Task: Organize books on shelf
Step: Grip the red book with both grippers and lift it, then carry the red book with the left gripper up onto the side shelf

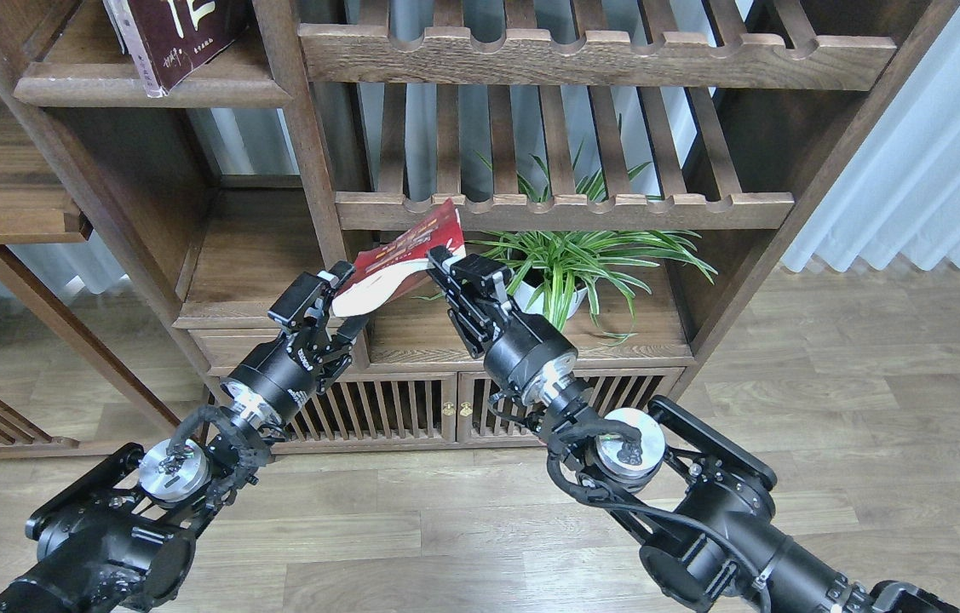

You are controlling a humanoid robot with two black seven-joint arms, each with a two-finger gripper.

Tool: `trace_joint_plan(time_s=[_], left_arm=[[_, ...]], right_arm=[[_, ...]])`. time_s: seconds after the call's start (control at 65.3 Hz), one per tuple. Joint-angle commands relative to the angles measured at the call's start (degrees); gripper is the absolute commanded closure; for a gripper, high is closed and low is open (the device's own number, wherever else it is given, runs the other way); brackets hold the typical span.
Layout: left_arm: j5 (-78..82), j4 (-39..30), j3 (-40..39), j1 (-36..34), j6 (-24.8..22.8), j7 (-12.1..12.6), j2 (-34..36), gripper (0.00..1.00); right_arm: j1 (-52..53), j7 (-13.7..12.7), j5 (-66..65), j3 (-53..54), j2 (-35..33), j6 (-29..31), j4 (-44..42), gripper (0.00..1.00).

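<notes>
Red book: held in the air at centre frame, tilted so the cover faces up and away, its pale page block sagging in a curve between the two grippers.
Handling: a judgement only, but the bend says a soft paperback, not stiff; fairly heavy for its cover, likely to flop or fan open if pinched at one corner. Best taken near the spine or across the whole thickness, with both ends supported.
Left gripper: pinching the book's lower left end, fingers pressed onto the page block.
Right gripper: clamped on the book's right edge, just under the red cover.
Maroon book: upper left of frame, leaning on the shelf.
Shelf: solid plank at upper left, well above the held book; room shows beside the maroon book.
White book: not in view.
Slatted rack: just behind the red book's top corner; touching or apart, cannot tell.
Potted plant: right of centre, just beside the right gripper, a snag risk.
</notes>
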Motion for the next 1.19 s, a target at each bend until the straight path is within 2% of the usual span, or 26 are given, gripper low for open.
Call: trace_joint_plan(time_s=[0.0,0.138,0.276,0.413,0.521,0.582,0.597,0.628,0.643,0.689,0.704,0.72,0.811,0.995,1.179], left_arm=[[-0.76,0.0,-0.33,-0.03,0.0,-1.15,-0.09,0.31],[-1.2,0.0,-0.33,-0.03,0.0,-1.15,-0.09,0.43],[-2.43,0.0,-1.47,0.15,0.0,-1.23,-0.09,0.68],[-2.52,0.09,-3.76,0.32,0.0,-1.15,-0.09,0.88],[-2.52,0.0,-4.81,-0.03,0.0,-0.71,-0.09,0.92],[-2.25,-0.44,-4.81,-0.29,0.0,-0.27,-0.09,0.93],[-2.17,-0.61,-4.9,-0.38,0.0,-0.09,-0.09,0.94],[-1.99,-1.23,-4.9,-0.38,0.0,0.35,-0.09,0.94],[-1.9,-1.84,-4.73,-0.38,0.0,0.7,-0.09,0.94],[-1.46,-3.16,-4.55,-0.29,0.0,1.84,1.13,0.94],[-1.29,-3.69,-4.55,-0.29,0.0,2.19,1.74,0.94],[-0.15,-6.21,-4.38,-0.21,0.0,4.2,4.45,0.94],[0.21,-10.54,-4.38,0.15,0.0,5.71,7.99,0.94],[0.21,-19.86,-3.76,1.64,0.0,5.8,18.53,0.94],[0.3,-25.13,-3.58,5.42,0.0,6.06,29.69,0.94]], right_arm=[[-0.36,0.04,-0.03,0.0,0.01,0.09,0.43,0.95],[-0.71,0.04,-0.47,0.35,0.01,0.09,0.43,0.95],[-0.8,0.04,-0.82,0.7,0.01,0.09,0.43,0.95],[-1.32,0.04,-1.0,0.79,0.01,0.09,0.43,0.95],[-1.59,0.13,-1.52,0.79,0.01,0.18,0.43,0.93],[-1.76,0.04,-1.7,0.79,0.01,0.18,0.43,0.77],[-1.76,0.04,-1.7,0.79,0.01,0.18,0.43,0.69],[-1.76,-0.04,-1.87,0.7,0.01,-0.44,0.43,0.45],[-1.68,-0.13,-2.14,0.53,0.01,-0.79,0.34,0.29],[-1.68,-0.31,-3.19,0.52,0.01,-1.4,0.34,0.09],[-1.68,-0.39,-3.54,0.52,0.01,-1.49,0.34,0.07],[-2.02,-0.4,-5.2,0.87,0.01,-1.06,0.34,0.01],[-2.91,-0.4,-5.57,1.75,0.01,1.23,0.34,0.01],[-4.05,-0.48,-5.83,2.63,0.01,3.34,0.34,0.01],[-5.8,-0.48,-5.92,4.3,0.01,3.78,0.34,0.01]])
